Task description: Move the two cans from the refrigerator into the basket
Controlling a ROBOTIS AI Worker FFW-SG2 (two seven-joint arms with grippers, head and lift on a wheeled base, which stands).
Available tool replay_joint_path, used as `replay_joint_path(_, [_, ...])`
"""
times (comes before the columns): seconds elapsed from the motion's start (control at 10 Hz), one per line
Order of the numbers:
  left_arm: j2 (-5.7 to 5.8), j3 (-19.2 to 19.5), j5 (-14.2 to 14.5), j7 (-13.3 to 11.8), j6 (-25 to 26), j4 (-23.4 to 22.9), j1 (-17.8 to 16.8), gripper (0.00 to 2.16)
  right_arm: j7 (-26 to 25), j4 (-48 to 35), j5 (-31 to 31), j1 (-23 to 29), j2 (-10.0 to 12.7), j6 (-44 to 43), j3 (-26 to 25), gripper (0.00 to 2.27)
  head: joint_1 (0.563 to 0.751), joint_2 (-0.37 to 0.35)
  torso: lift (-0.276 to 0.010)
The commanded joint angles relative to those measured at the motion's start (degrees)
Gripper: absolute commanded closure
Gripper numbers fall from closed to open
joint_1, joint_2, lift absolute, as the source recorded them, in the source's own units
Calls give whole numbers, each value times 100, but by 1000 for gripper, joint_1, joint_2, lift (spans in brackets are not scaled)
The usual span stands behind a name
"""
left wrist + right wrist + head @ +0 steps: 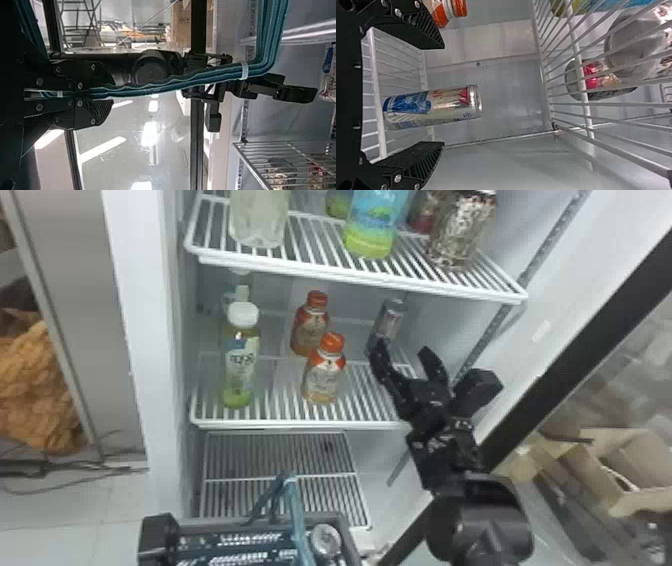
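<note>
On the middle shelf's right side a silver and blue can (392, 321) stands upright. Just in front of it is my right gripper (401, 347), spread wide and holding nothing. In the right wrist view the can (433, 107) shows between the two fingers of the right gripper (443, 95), with space on either side. At the head view's bottom edge is the basket (345, 527), with the round silver end of a can (326, 539) at its right side. In the left wrist view my left gripper (101, 94) is closed around the basket's teal handle (166, 84).
Two orange-capped bottles (323, 372) and a white-capped bottle (240, 360) stand left of the can. Above hangs the upper wire shelf (310, 270) with larger drinks. The fridge's right wall and open glass door lie beside my right arm.
</note>
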Motion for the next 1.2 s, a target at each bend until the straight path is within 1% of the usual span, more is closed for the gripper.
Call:
replay_joint_path(0.0, [0, -11, 0, 0, 4, 0, -15, 1210, -92, 191, -19, -194, -49, 0, 145, 156, 695, -350, -266])
replay_joint_path(0.3, [9, -11, 12, 0, 4, 0, -30, 1210, -294, 500, -8, -517, -93, 0, 259, 153, 695, -350, -266])
replay_joint_path(0.9, [17, -22, 12, 0, -10, 0, -58, 1210, -496, 1062, -122, -982, -172, 112, 408, 148, 695, -350, -266])
replay_joint_path(1.1, [17, -22, 0, 0, -10, 14, -58, 1210, -566, 1330, -122, -1164, -225, 112, 579, 91, 695, -350, -266])
